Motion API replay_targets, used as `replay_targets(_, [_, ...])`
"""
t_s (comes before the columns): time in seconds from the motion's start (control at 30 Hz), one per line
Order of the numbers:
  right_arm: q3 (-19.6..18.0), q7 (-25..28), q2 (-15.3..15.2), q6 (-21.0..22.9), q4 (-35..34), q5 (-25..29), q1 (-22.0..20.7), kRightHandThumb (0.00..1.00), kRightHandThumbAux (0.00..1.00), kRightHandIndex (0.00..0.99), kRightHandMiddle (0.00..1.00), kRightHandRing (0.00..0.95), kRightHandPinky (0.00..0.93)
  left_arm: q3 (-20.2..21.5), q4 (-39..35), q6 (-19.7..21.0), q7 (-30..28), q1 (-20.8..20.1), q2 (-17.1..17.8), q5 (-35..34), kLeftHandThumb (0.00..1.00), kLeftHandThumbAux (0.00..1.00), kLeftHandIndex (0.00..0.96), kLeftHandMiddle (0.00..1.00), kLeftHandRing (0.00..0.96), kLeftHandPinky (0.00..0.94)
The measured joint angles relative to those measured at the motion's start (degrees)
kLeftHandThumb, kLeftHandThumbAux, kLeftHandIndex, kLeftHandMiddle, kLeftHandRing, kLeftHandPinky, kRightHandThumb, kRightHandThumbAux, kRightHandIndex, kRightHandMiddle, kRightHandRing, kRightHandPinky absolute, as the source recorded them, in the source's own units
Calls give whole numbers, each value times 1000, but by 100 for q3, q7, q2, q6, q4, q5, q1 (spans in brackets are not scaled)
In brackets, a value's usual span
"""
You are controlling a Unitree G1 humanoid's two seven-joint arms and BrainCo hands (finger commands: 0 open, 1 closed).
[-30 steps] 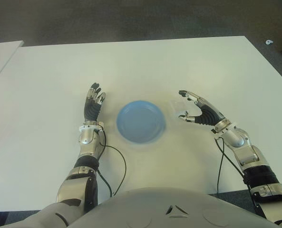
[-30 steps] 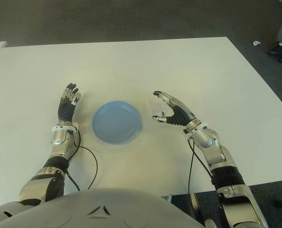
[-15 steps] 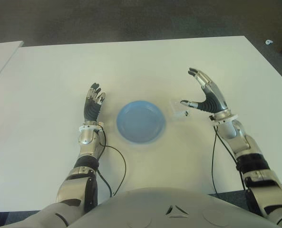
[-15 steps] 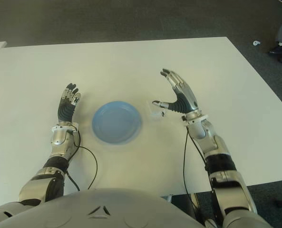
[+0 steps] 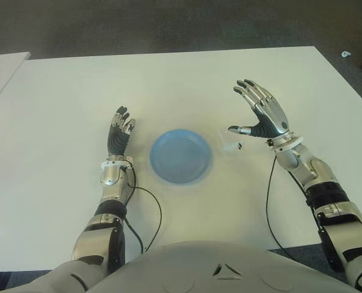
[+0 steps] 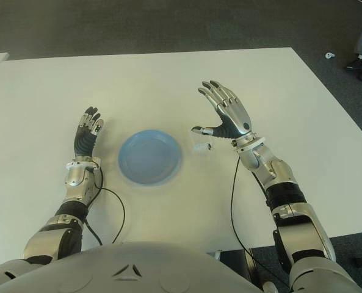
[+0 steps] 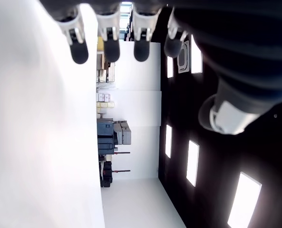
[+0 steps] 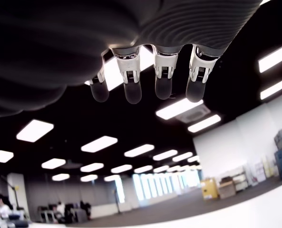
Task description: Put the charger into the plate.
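Nearest the robot's edge of the white table [image 5: 58, 201], the two forearms reach forward. The left hand [image 5: 119, 135] shows just left of the round blue plastic plate [image 5: 181, 155], fingers straight and together, holding nothing; whether it touches the surface cannot be told.

The plate sits about mid-table, nearer the robot's edge than the far one, and nothing is in it. Just right of its rim, apart from it, lies the small white charger [image 5: 232, 146], pale against the tabletop and hard to make out; its shape and which way it faces cannot be read.

The right hand [image 5: 261, 113] is beyond and to the right of the charger, palm turned away and fingers fanned wide, thumb tip pointing toward the charger but clear of it. A second ago this hand was low, its fingers arched over the charger; it has since lifted and opened, and the charger lies where it was. That reads as an attempt abandoned or a reset, so the task stands unstarted: the charger has yet to be picked up.

The right wrist view shows only spread fingertips [image 8: 162, 88] against a ceiling with lights, confirming an empty hand. The left wrist view shows straight fingertips [image 7: 111, 50] and the room beyond.
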Motion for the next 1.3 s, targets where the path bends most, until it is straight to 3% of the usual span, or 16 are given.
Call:
replay_targets(0.43, [435,282,-102,-71,737,-10,-568,277,136,0,0,0,0,-18,-3,1,1,1,4,2,0,533,0,76,82,113])
replay_targets(0.73, [1040,312,-183,-245,1919,-272,-1187,258,117,0,0,0,0,-28,-23,6,1,4,5,1,0,533,0,74,81,114])
replay_targets(1.3, [1903,1184,-673,-477,2034,-634,-1563,309,124,0,0,0,0,-36,-87,27,1,42,8,1,0,522,0,74,80,112])
